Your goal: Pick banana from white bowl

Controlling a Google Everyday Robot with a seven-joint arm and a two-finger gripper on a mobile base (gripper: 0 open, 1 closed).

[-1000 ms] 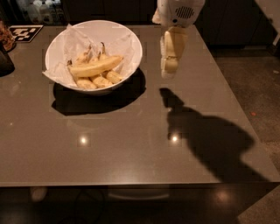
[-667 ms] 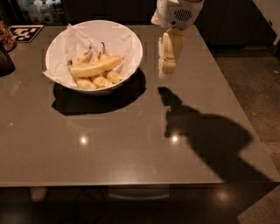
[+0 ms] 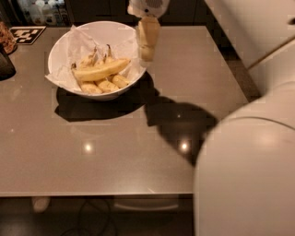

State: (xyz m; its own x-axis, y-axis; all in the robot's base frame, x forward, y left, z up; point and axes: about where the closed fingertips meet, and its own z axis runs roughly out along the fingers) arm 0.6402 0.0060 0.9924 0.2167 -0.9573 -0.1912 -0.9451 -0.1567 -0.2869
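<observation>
Approach step, no grasp yet. Claw (image 3: 148, 42) hangs at the 2 o'clock rim of the white bowl (image 3: 104, 95); its opening I can't tell. Banana (image 3: 101, 71) lies mid-bowl on top of the stubbier bananas (image 3: 107, 85). Next: shift toward 8 o'clock and descend on its middle.

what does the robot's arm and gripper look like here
The gripper, hanging just right of the white bowl, is a narrow, pale cream piece under a rounded white wrist housing with a dark speckled patch. The arm fills the near right: smooth, bulky, glossy white shells. No cables or markings show on it.
</observation>
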